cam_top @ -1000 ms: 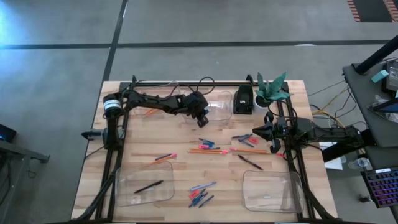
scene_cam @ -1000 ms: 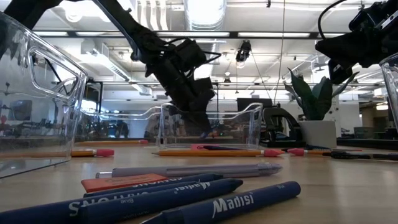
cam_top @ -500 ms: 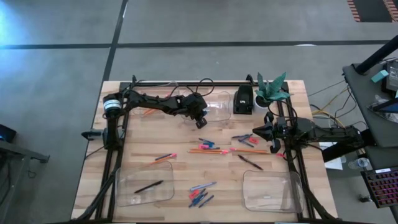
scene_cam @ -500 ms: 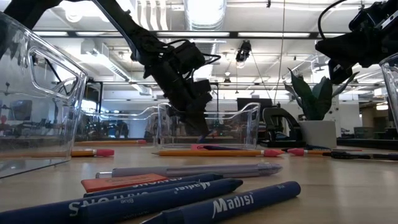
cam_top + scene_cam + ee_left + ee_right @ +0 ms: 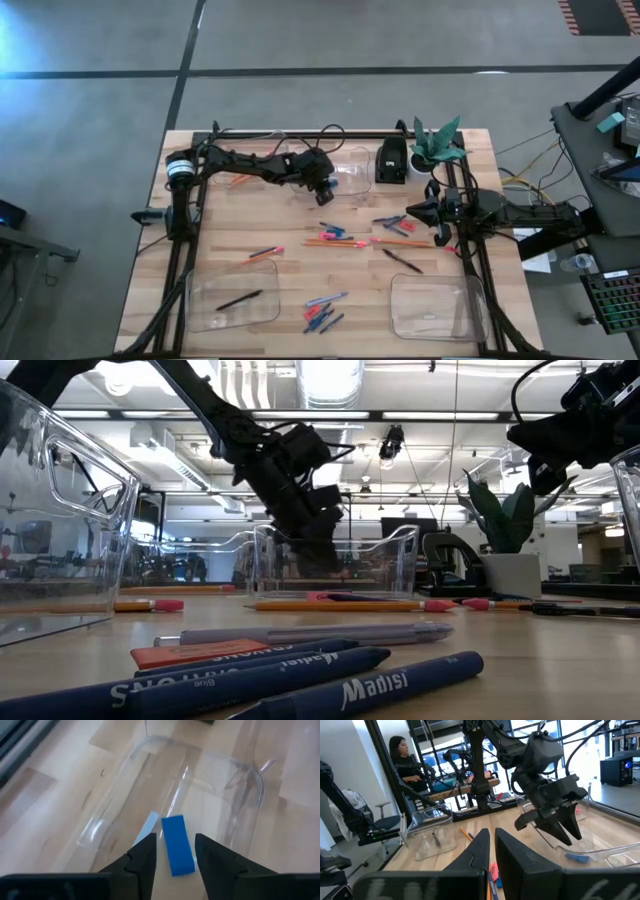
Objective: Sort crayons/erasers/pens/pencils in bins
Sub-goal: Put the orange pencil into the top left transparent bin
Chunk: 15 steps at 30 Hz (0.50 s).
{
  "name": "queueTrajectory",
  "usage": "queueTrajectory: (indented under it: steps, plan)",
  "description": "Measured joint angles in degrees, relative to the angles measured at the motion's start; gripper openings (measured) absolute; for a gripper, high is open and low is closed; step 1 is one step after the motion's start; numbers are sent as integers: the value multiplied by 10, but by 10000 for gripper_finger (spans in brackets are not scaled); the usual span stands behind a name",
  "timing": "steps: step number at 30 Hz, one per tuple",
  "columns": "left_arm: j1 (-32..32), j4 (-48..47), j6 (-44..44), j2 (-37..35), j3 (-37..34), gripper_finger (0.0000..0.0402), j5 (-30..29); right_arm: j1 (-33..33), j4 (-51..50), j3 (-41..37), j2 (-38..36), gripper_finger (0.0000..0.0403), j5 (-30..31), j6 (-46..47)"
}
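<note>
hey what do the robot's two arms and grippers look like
Both arms are matte black, built from jointed segments with black cables looping along them. The left gripper has two dark, tapered, wedge-shaped fingers; the right gripper looks the same. The left arm's base carries a pale round cap.

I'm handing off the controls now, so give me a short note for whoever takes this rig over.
Left gripper: open over the far middle bin, blue eraser released into it.
Right gripper: shut, empty, waiting at the table's right side.
Done: one pen in the near left bin.
Left: pencils, pens, crayons and erasers scattered mid-table; near right bin looks empty.
</note>
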Motion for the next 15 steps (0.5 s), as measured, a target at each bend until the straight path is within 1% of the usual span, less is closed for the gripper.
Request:
queueTrajectory:
  steps: [5,9,12,15]
  plan:
    - [0,13,-4,0,14,123,4,0,0,0,0,22,0,0]
    - [-4,13,-7,-11,37,124,53,0,0,0,0,22,0,0]
    - [-7,17,-34,-32,45,124,123,0,0,0,0,22,0,0]
    - [-11,19,-35,-61,41,124,238,0,0,0,0,22,0,0]
